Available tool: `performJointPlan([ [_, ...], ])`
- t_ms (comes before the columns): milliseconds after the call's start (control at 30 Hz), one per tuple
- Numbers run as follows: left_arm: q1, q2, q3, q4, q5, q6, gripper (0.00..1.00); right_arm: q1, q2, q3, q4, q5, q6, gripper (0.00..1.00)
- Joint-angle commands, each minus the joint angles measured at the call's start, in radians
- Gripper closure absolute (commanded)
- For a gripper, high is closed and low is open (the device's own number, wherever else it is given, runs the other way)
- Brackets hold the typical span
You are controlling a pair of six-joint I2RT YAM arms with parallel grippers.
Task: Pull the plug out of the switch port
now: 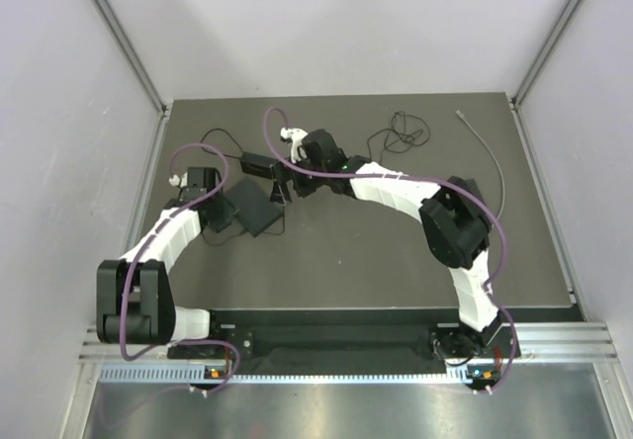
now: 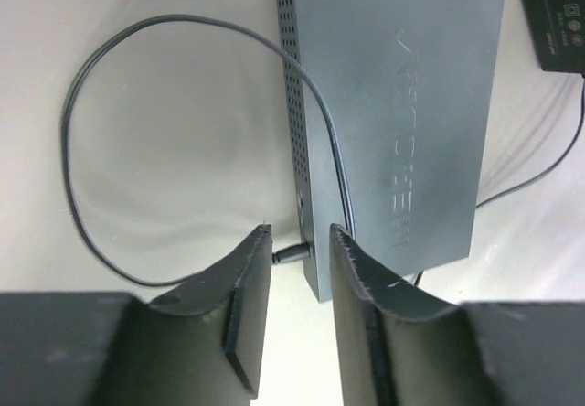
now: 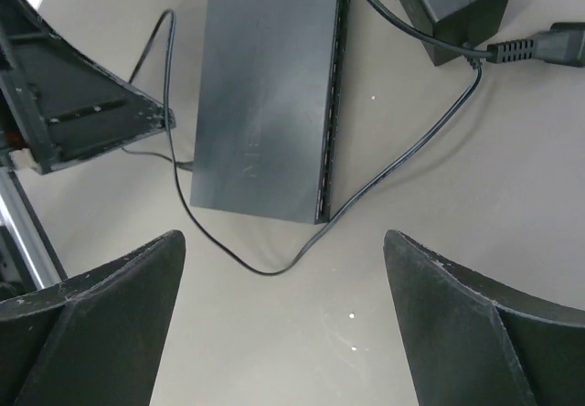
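Left claw (image 2: 301,249) narrowly spread, not pinching. The plug (image 2: 292,254) sits between its tips, seated in the side of the switch (image 2: 402,104) just ahead. Right claw (image 3: 281,252) is spread wide above the counter (image 3: 439,241), switch just ahead of it.

grey bench in a pale booth

a dark grey bench (image 1: 396,261) sits between pale walls (image 1: 336,24). slanted aluminium posts (image 1: 121,39) rise at its far corners. a slotted metal rail (image 1: 554,335) lines the near edge. light is soft, even.

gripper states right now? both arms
Left gripper: open, plug showing between its jaws, not clamped.
Right gripper: wide open, holding nothing.
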Motion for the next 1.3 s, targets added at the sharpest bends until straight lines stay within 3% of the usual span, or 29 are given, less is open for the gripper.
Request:
performJointPlan([
  [0, 0.002, -0.049, -0.03, 0.001, -0.007, 0.028, 0.61, 0.012, 0.011, 0.079, -0.063, -0.022, -0.071, 0.1],
  [200, 0.003, -0.075, -0.059, 0.018, 0.046, 0.025, 0.53, -0.001, 0.017, 0.071, -0.03, -0.083, -0.091, 0.09],
  [400, 0.007, -0.119, -0.141, 0.053, 0.048, -0.036, 0.54, 0.01, 0.095, 0.175, -0.05, -0.123, -0.094, 0.0],
  [667, 0.011, -0.161, -0.214, 0.093, 0.003, -0.097, 0.57, 0.056, 0.121, 0.188, -0.054, -0.013, -0.111, 0.01],
  [800, 0.016, -0.173, -0.205, 0.07, -0.024, -0.087, 0.58, 0.098, 0.104, 0.14, 0.024, -0.01, -0.125, 0.13],
  [1033, 0.022, -0.22, -0.217, 0.081, -0.055, -0.09, 0.57, 0.151, 0.063, 0.07, 0.129, -0.044, -0.109, 0.25],
  [1267, 0.054, -0.17, -0.199, 0.093, -0.024, -0.091, 0.57, 0.167, 0.048, 0.03, 0.175, -0.034, -0.123, 0.29],
])
